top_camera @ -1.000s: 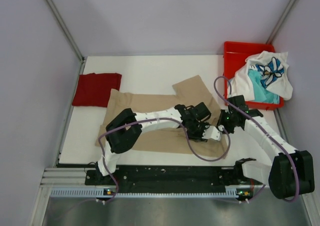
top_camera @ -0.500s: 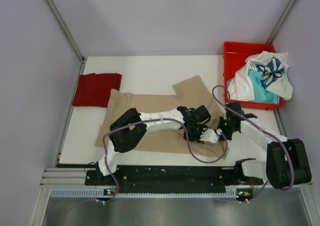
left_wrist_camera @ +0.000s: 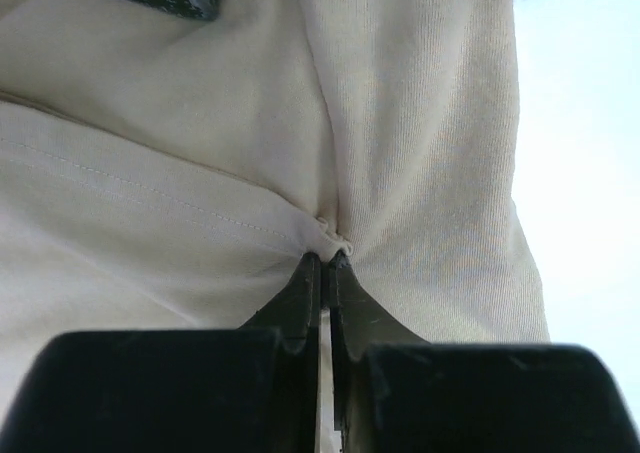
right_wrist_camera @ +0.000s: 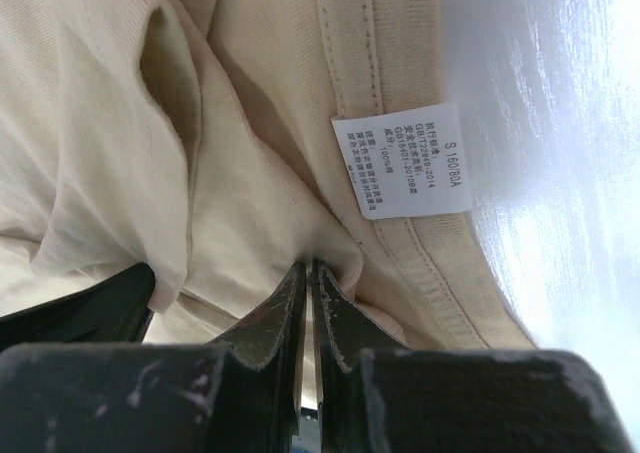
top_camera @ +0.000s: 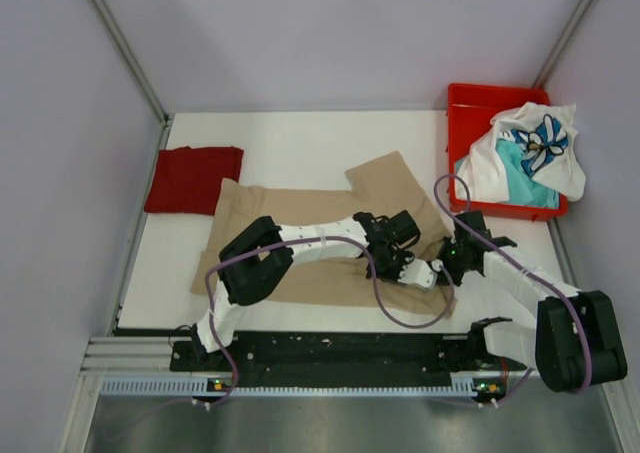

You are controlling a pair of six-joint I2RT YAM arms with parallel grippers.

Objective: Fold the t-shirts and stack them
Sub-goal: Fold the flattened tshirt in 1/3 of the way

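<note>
The tan t-shirt (top_camera: 300,213) lies spread on the white table, one sleeve toward the back. My left gripper (top_camera: 428,273) is shut on a pinch of its cloth (left_wrist_camera: 335,241) near the front right part. My right gripper (top_camera: 450,263) is shut on tan cloth (right_wrist_camera: 330,263) close to the collar and its white label (right_wrist_camera: 402,160), right beside the left gripper. The dark red t-shirt (top_camera: 194,178) lies folded at the back left. The white t-shirt with blue print (top_camera: 535,148) and the teal one (top_camera: 522,181) are heaped in the red bin (top_camera: 470,103).
The red bin stands at the back right corner. A purple cable (top_camera: 400,308) loops over the tan shirt's front right. The grey walls and metal rails (top_camera: 120,43) close in the table. Bare white table (top_camera: 300,138) shows at the back middle.
My right gripper has moved slightly forward and down, still beside the left gripper. The left gripper has stayed almost in place.
</note>
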